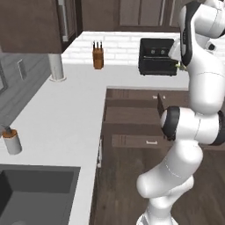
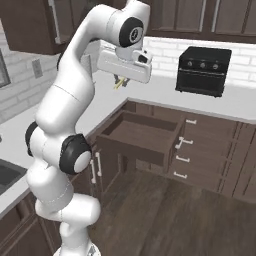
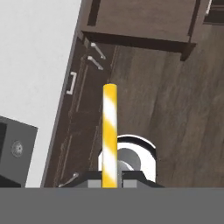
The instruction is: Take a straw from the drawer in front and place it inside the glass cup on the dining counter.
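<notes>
Now my pincer [image 2: 119, 82] grips the straw [image 3: 109, 131], lifted well above the drawer [image 2: 142, 135], which stands pulled out. Picking is done; carrying it to the glass cup remains.

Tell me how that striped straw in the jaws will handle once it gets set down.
The straw stands straight out from the shut gripper without sagging, so it is probably fairly stiff. It looks thin and likely light. Being a smooth round stick, it may roll if laid flat or slip if the hold loosens.
</notes>
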Tool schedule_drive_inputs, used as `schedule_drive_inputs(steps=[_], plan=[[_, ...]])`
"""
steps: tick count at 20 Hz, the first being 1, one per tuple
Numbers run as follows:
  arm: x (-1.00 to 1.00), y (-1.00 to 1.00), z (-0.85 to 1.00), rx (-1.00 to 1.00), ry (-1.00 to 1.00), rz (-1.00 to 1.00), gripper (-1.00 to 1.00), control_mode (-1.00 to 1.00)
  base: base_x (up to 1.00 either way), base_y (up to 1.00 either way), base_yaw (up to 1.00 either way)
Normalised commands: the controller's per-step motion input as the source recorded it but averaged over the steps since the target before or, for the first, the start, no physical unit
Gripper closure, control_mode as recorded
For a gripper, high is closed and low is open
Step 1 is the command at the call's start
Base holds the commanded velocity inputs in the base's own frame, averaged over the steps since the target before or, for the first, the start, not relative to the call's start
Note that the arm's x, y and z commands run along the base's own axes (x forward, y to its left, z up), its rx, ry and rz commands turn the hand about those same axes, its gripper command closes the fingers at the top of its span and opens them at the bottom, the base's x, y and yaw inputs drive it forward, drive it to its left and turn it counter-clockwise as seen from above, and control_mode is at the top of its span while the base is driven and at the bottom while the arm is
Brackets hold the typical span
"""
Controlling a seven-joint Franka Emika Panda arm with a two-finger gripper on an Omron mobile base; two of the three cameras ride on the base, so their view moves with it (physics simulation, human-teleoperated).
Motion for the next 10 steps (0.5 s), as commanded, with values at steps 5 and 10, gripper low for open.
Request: schedule_drive_inputs(steps=[5,10], plan=[[0.00,0.00,0.00,0.00,0.00,0.00,1.00,1.00,-1.00,-0.28,-0.19],[0.00,0.00,0.00,0.00,0.00,0.00,1.00,1.00,-1.00,-0.29,-0.21]])
